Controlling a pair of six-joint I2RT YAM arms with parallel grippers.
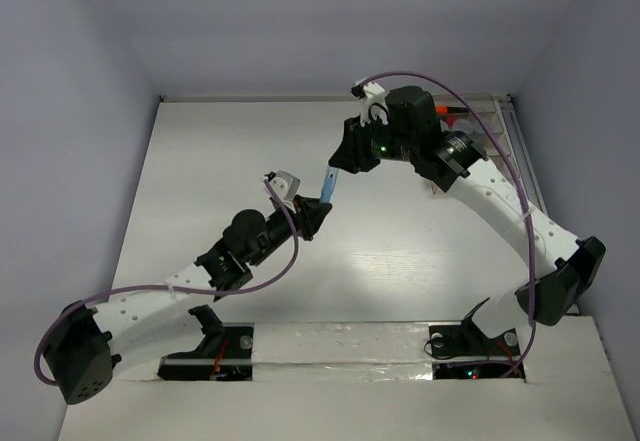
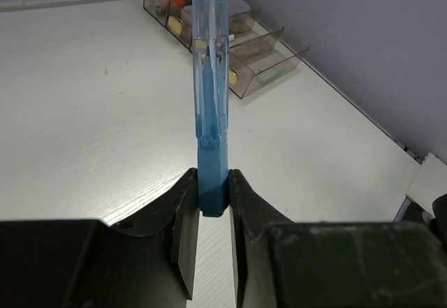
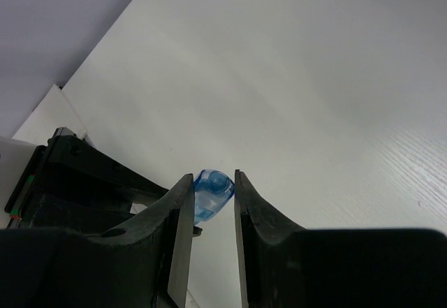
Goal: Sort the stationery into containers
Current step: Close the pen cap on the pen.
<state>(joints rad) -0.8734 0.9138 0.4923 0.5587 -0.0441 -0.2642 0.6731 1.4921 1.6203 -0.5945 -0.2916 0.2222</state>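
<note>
Organiser (image 2: 274,76) with orange highlighter (image 2: 176,2) inside

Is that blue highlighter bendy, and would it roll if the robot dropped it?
Probably stiff: the light blue highlighter runs straight, pinched only at its ends by the left gripper and right gripper. Its rounded end suggests it may roll on the flat table.

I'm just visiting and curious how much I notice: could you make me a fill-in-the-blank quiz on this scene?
1. The highlighter is light ____ in colour.
2. The left claw and the right claw grip it at ____ ends.
3. Seen from above, the clear organiser sits at the far ____ corner of the table.
Missing words: blue; opposite; right.
</note>
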